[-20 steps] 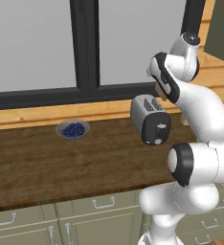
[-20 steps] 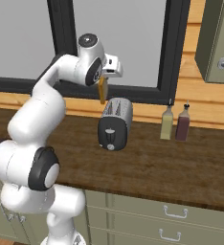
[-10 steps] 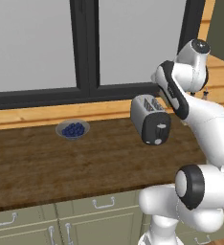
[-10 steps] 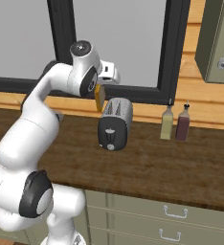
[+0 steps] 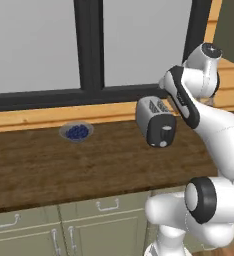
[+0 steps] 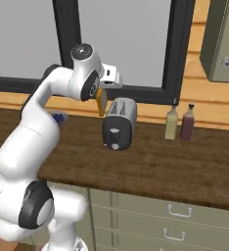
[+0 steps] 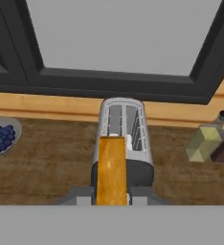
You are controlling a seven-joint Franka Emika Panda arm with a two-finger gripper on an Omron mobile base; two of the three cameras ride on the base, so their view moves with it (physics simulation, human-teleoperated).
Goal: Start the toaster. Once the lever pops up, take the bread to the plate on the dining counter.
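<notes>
bread (image 7: pixel 111 167) held above toaster (image 7: pixel 123 139), bottles (image 7: pixel 205 142) beside.

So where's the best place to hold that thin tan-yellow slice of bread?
Pinch the thin tan-yellow bread slice across its two flat faces near one short end, coming from above. It hangs upright near the silver toaster, and its thinness suits narrow jaws. The gripper is shut on it that way.

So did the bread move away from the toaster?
Yes. The bread, held in the claw, has shifted left in the right base view, from above the toaster to beside its left edge.
</notes>
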